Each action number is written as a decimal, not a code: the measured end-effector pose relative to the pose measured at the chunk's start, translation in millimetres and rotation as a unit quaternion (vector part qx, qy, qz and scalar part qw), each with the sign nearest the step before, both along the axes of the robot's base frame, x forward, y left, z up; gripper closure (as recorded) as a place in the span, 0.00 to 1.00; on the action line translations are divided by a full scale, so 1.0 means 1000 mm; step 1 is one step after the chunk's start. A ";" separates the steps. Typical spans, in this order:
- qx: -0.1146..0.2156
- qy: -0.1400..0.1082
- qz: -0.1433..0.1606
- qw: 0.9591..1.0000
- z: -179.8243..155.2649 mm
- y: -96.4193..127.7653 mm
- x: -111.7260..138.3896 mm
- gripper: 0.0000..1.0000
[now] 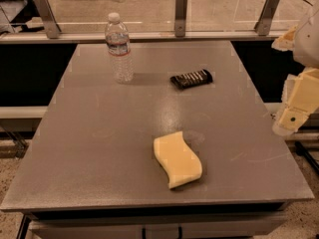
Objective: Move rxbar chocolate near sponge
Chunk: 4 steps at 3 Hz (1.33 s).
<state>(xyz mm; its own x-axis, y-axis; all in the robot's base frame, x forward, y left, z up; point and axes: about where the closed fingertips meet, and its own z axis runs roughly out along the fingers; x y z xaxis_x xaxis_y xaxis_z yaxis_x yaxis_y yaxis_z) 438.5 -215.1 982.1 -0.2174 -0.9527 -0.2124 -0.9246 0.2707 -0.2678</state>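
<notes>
Grey table [99, 148]: rxbar chocolate [191, 78] lies at the far side, well apart from the sponge [177, 159]. Gripper [295, 114] is off the right edge, not on the bar, fully open. Likely risk: the flat glossy wrapper slips, or the bar skids toward the water bottle [119, 46].

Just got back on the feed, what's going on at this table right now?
Nothing on the table is being touched. The gripper hangs beyond the right edge of the table. The rxbar chocolate lies flat toward the back, to the right of an upright water bottle. The sponge lies near the front edge, clearly apart from the bar, so the move is not yet done.
</notes>
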 end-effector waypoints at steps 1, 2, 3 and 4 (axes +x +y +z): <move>0.000 0.000 0.000 1.000 0.000 0.000 0.000 0.00; -0.027 -0.017 0.038 0.999 0.005 0.009 0.027 0.00; -0.063 -0.038 0.103 0.992 0.016 0.023 0.079 0.00; -0.074 -0.035 0.176 0.981 0.012 0.048 0.139 0.00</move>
